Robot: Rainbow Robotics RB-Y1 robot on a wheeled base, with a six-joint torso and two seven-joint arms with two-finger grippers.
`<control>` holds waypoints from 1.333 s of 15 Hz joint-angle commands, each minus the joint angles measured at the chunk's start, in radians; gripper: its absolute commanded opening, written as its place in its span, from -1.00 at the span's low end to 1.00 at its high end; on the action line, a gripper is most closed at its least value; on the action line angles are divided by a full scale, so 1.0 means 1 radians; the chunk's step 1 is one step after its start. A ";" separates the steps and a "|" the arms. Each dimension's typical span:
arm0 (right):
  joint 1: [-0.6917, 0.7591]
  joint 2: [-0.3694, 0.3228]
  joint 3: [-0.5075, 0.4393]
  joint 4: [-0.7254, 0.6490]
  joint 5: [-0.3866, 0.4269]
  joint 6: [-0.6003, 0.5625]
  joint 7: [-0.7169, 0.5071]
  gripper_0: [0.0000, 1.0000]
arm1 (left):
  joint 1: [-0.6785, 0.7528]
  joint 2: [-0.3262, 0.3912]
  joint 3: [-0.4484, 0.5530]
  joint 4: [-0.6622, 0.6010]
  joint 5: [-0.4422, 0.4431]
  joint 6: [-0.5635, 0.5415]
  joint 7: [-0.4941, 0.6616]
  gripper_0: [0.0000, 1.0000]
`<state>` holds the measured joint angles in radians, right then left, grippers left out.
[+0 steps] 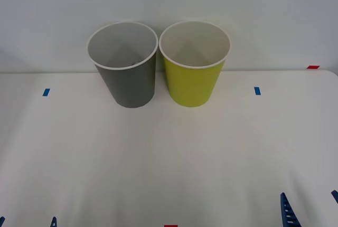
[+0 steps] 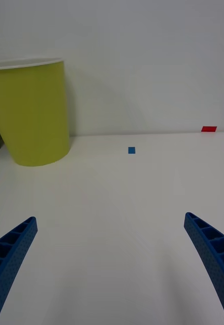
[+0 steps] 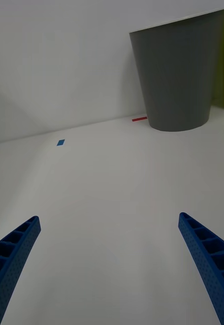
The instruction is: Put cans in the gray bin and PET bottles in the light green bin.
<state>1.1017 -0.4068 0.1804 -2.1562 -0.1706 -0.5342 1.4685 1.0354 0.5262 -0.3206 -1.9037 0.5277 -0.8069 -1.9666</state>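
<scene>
The gray bin [image 1: 127, 82] and the light green bin [image 1: 193, 82] stand upright side by side at the back of the white table, nearly touching. What shows of their insides is bare pale wall. The cans and PET bottles are out of view. At the table's near left edge my left gripper [image 1: 27, 221] is open, and the gray bin [image 3: 175, 76] stands well ahead of it. My right gripper [image 1: 311, 208] is open at the near right edge, far from the light green bin [image 2: 33, 111]. Nothing lies between either pair of fingers.
Small blue tape marks [image 1: 46, 92] [image 1: 257, 90] lie left and right of the bins. Red tape [image 1: 312, 67] sits at the far right table edge, and another red mark [image 1: 170, 226] at the near edge. A plain wall rises right behind the bins.
</scene>
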 commanded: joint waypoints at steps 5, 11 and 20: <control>0.006 -0.001 0.054 0.050 -0.017 -0.047 -0.002 1.00 | 0.000 0.000 0.000 0.000 0.000 0.000 0.000 0.84; 0.007 0.000 0.067 0.058 -0.018 -0.046 -0.004 1.00 | 0.000 0.000 0.000 0.000 0.000 0.000 0.000 0.84; 0.007 0.000 0.067 0.058 -0.018 -0.046 -0.004 1.00 | 0.000 0.000 0.000 0.000 0.000 0.000 0.000 0.84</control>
<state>1.1091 -0.4066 0.2470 -2.0985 -0.1886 -0.5802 1.4651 1.0354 0.5262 -0.3206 -1.9037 0.5277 -0.8069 -1.9666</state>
